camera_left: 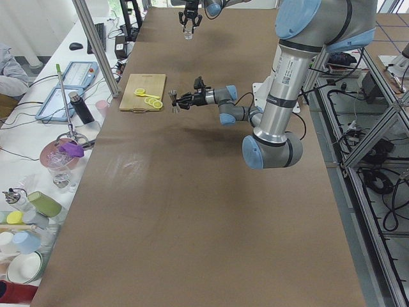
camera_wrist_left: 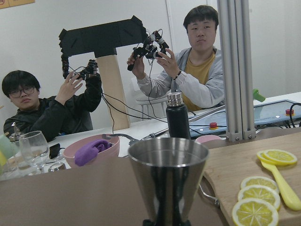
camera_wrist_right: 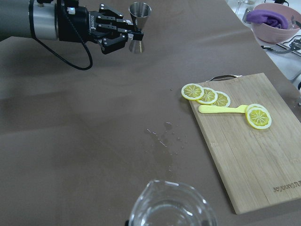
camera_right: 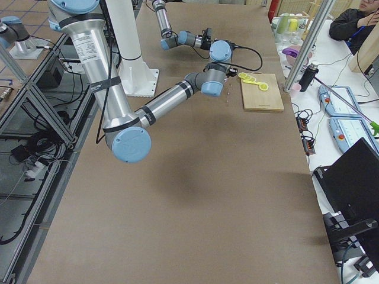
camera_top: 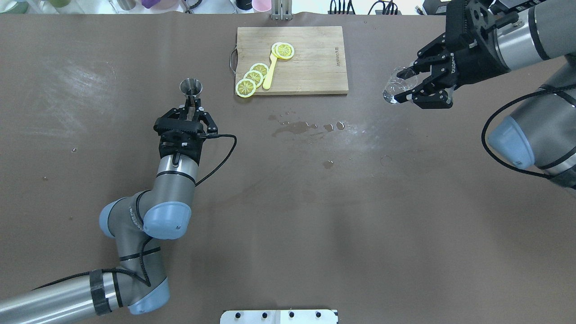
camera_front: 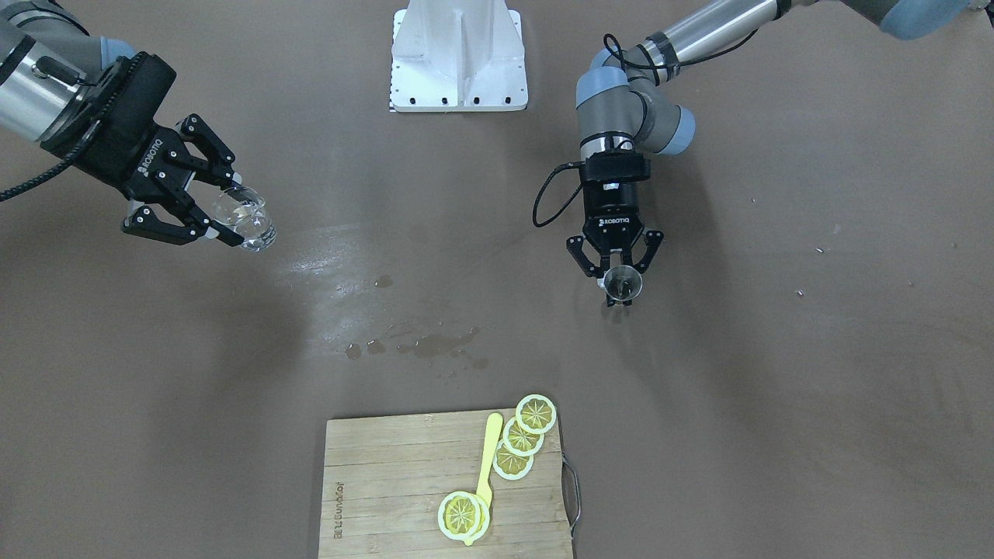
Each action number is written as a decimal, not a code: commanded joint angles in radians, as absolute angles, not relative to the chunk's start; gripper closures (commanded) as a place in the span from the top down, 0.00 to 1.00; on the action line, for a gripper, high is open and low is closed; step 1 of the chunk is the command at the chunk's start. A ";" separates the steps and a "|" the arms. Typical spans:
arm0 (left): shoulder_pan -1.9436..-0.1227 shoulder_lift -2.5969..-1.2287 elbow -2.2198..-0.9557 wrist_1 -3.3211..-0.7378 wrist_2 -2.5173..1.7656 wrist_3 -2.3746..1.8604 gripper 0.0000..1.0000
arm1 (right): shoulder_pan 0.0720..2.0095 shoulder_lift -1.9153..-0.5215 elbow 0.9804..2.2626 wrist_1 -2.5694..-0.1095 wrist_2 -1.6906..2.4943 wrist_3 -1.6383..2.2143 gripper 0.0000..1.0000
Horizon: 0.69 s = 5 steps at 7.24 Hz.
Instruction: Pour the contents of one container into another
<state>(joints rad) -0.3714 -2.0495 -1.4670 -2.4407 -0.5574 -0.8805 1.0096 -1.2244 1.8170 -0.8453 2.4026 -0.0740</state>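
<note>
Well, in the front-facing view the right gripper (camera_front: 231,211) pinches a glass beaker (camera_front: 248,221) around its wall, well apart from the cutting board (camera_front: 388,466); it looks fragile and slippery. Overhead, the left gripper (camera_top: 191,107) clamps a stiff, probably light steel jigger (camera_top: 191,85) at its waist, near the cutting board.

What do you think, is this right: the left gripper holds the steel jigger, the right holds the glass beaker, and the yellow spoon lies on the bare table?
Not quite. The overhead view shows the yellow spoon lying on the cutting board instead. The rest stands: the left gripper holds the steel jigger and the right gripper holds the glass beaker.
</note>
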 commanded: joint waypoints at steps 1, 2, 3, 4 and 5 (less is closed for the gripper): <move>-0.394 -2.127 -1.398 -2.430 -0.581 -0.809 0.00 | 0.965 -1.218 1.819 -0.848 2.402 -0.074 0.00; -0.394 -2.131 -1.393 -2.427 -0.583 -0.675 0.00 | 0.953 -1.215 1.816 -0.848 2.402 -0.075 0.00; -0.394 -2.149 -1.394 -2.430 -0.586 -0.611 0.00 | 0.945 -1.197 1.806 -0.853 2.404 -0.078 0.00; -0.394 -2.178 -1.394 -2.430 -0.621 -0.611 0.00 | 0.937 -1.166 1.807 -0.908 2.402 -0.098 0.00; -0.394 -2.203 -1.396 -2.431 -0.643 -0.609 0.00 | 0.937 -1.149 1.806 -0.952 2.402 -0.153 0.00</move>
